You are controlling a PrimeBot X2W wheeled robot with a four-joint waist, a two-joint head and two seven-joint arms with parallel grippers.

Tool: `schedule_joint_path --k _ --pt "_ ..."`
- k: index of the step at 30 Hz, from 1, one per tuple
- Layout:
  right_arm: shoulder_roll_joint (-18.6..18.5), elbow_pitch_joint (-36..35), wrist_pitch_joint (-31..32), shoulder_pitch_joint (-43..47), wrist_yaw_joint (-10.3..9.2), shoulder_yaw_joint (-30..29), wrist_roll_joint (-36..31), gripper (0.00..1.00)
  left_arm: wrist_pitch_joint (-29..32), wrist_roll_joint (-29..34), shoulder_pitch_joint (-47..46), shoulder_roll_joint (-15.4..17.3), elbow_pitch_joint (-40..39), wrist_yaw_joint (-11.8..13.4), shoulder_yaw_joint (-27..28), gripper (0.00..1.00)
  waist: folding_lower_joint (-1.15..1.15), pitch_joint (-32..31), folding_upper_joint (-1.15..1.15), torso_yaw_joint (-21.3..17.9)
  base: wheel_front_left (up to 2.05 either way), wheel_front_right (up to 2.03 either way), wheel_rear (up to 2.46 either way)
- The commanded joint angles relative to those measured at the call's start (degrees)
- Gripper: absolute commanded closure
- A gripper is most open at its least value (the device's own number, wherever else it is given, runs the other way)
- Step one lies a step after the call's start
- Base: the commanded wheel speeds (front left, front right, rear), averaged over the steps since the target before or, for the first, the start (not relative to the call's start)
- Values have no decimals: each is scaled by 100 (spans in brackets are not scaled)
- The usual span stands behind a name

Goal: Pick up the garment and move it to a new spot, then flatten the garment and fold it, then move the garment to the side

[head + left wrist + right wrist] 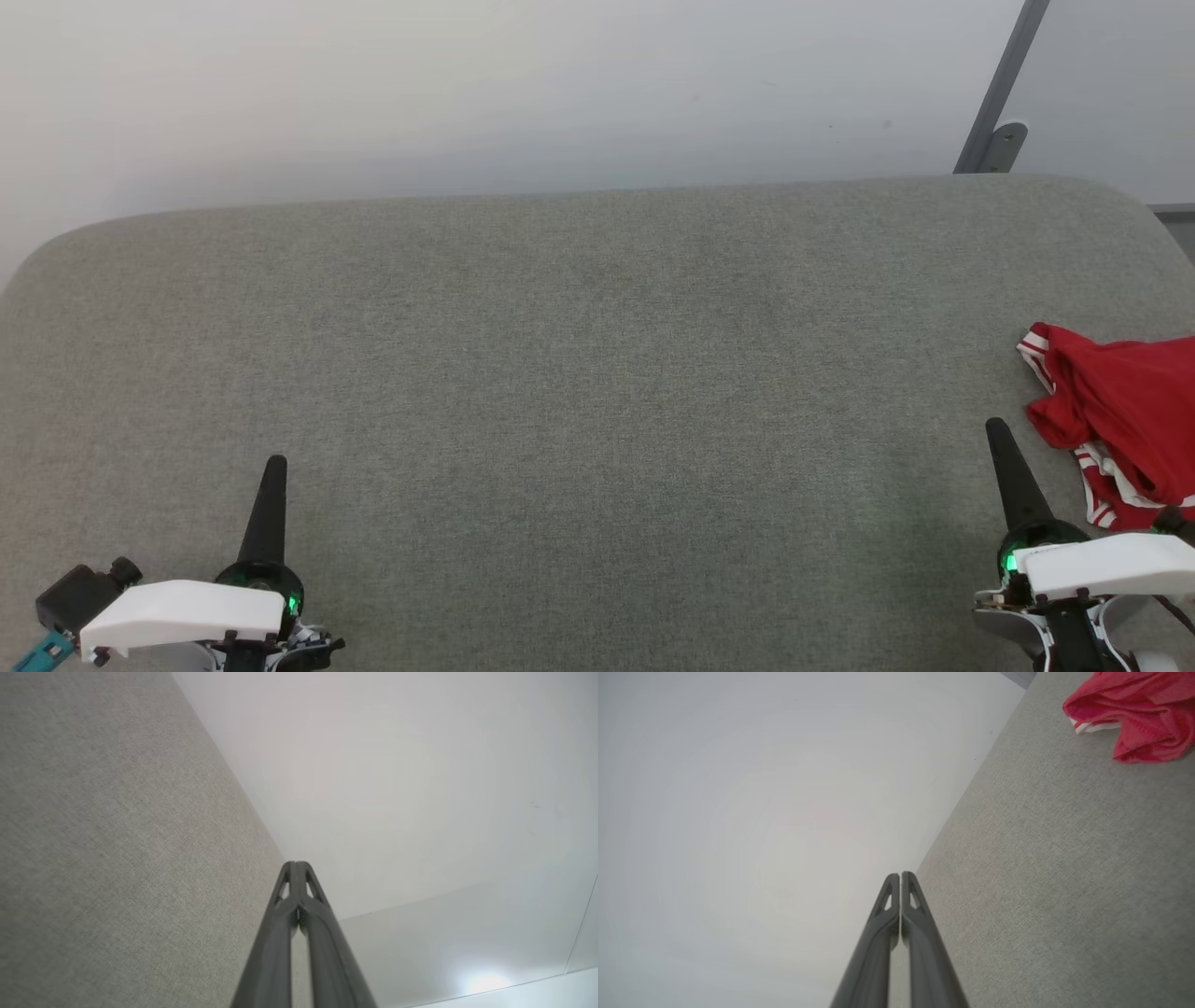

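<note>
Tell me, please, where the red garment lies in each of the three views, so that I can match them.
Head view: the garment lies crumpled at the right edge, beside the right gripper.
Right wrist view: at the top right corner, on the grey surface.
Left wrist view: grey surface and white wall ahead of the left gripper, jaws shut.
Shared landmark: the grey surface's edge against the white wall.

On my worktop (597, 373) the garment (1120, 420) lies at 3 o'clock, by the right edge. My left pincer (274, 465) sits at 7 o'clock and my right pincer (997, 427) at 5 o'clock, near the garment but apart. The wall (467, 93) stands behind at 12 o'clock.
</note>
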Motion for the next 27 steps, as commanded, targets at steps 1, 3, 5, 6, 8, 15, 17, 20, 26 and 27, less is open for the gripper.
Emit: schedule_joint_path --k 1,3,5,6,8,15,17,20,26,27 --pt "-2 -7 28 -122 -1 16 108 100 29 -103 -112 22 -28 3 32 100 0 -1 0 -1 0 0 0" --pt "-1 9 46 -131 -1 18 210 100 59 -209 -129 10 -14 3 40 100 0 -5 0 -3 0 0 0" --pt "-1 24 60 -140 -1 19 307 100 88 -309 -152 -3 -2 3 47 100 0 -8 0 -6 0 0 0" --pt "-1 31 69 -144 -1 20 354 100 102 -338 -162 -9 5 3 51 100 0 -10 0 -7 0 0 0" --pt "0 48 83 -156 -1 22 451 100 132 -436 -181 -20 17 3 59 100 0 -13 0 -9 0 0 0" --pt "2 113 135 -182 -1 26 774 100 237 -743 -224 -62 61 2 82 100 0 -25 0 -18 0 0 0" --pt "3 131 151 -197 -1 28 865 100 255 -835 -242 -72 75 2 90 100 0 -28 0 -21 0 0 0" --pt "4 157 161 -216 -1 31 994 100 299 -975 -272 -88 92 3 100 100 0 -33 0 -25 0 0 0" --pt "6 205 201 -245 -1 35 1250 100 376 -1206 -311 -115 128 3 120 100 0 -43 0 -32 0 0 0" --pt "6 211 207 -247 -1 35 1289 100 387 -1247 -313 -119 134 3 122 100 0 -45 0 -34 0 0 0"
